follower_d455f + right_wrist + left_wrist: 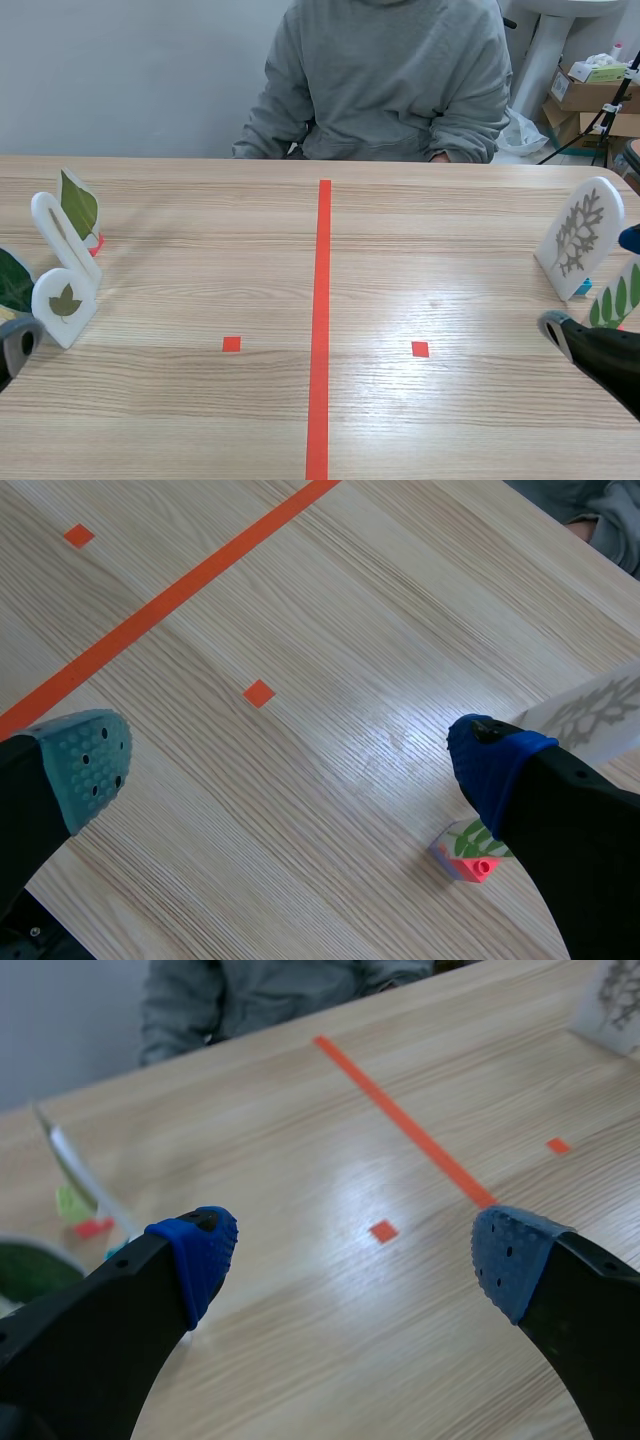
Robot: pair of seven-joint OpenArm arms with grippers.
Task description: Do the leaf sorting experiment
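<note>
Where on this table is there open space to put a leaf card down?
The table is bare both sides of the tape line, out to the left leaf cards and the right leaf cards. It is crowded only at those edges.

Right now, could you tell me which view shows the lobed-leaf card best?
The scene view: the card shows whole, leaf and all. The left wrist view catches only a corner; the right wrist view, a strip.

Lab or test room: wooden desk (200, 420) marked with orange-red tape line (321, 320) and squares (231, 344), plain grey wall (120, 70), cardboard boxes (585, 95) stacked behind, person (385, 80) seated opposite.
</note>
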